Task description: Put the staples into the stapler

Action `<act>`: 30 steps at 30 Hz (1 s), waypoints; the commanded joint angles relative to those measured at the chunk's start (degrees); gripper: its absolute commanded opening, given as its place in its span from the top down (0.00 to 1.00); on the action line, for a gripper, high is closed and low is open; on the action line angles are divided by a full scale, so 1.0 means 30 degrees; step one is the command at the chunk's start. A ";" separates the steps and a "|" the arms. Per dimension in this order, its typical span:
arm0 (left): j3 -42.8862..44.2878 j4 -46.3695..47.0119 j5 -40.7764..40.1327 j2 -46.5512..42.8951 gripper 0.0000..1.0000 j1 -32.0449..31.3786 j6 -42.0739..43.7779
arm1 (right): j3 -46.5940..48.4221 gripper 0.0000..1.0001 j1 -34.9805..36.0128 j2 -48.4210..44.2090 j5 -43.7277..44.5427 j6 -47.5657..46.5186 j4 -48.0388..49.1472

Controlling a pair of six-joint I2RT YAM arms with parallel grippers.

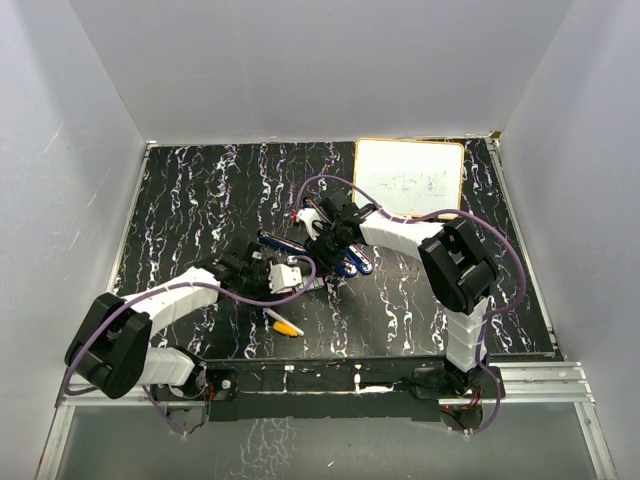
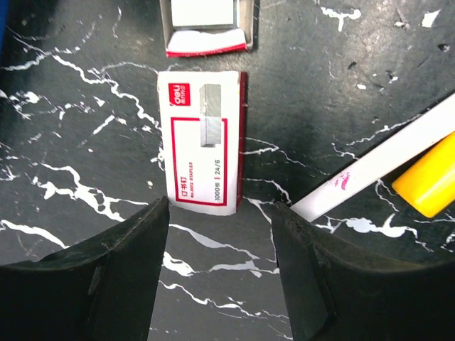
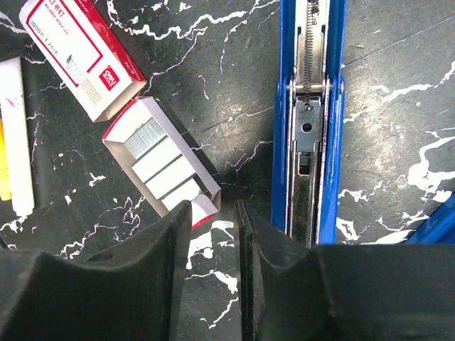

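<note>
The blue stapler [image 3: 309, 121] [image 1: 283, 243] lies flung open on the black marbled table, its metal channel facing up; from above it shows under the right arm. The staples [image 3: 160, 160] are silvery strips in a small red-and-white tray, just left of the stapler. The tray's printed sleeve [image 2: 202, 142] lies flat beside it. My right gripper [image 3: 213, 207] hovers between tray and stapler, open by a narrow gap with the tray's near end showing between the fingers. My left gripper [image 2: 220, 207] stands open just short of the sleeve, holding nothing.
A white stick and a yellow object lie side by side to the right of the sleeve and show near the table's front in the top view [image 1: 284, 323]. A small whiteboard [image 1: 408, 178] rests at the back right. Grey walls enclose the table.
</note>
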 commanded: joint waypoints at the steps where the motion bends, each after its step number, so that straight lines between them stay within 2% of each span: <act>1: 0.0152 -0.2659 0.0077 -0.0554 0.41 0.0079 -0.1230 | 0.0823 0.65 0.0100 -0.0922 -0.0160 -0.0433 0.0013; 6: 0.1164 -0.2875 0.1136 -0.1216 0.40 0.0501 -0.2674 | 0.0300 0.61 0.0115 -0.1945 -0.0979 -0.0655 0.0249; 12: 0.2015 -0.2558 0.2656 -0.2176 0.40 0.2014 -0.4725 | -0.1227 0.55 0.0115 -0.3330 -0.1857 -0.0010 0.1990; 19: 0.2208 -0.1705 0.2480 -0.2912 0.37 0.3712 -0.6015 | -0.2653 0.53 0.0104 -0.4392 -0.2544 0.0894 0.4370; 24: 0.3000 -0.0618 0.0733 -0.2544 0.24 0.4575 -0.6645 | -0.3112 0.53 0.0244 -0.4202 -0.2710 0.1425 0.4912; 27: 0.3890 -0.0007 -0.0158 -0.2036 0.16 0.4943 -0.7448 | -0.3300 0.52 0.0730 -0.4015 -0.1766 0.1406 0.4818; 30: 0.4588 0.0508 -0.1090 -0.1501 0.13 0.5046 -0.8316 | -0.3507 0.52 0.1026 -0.3997 -0.1303 0.1326 0.4814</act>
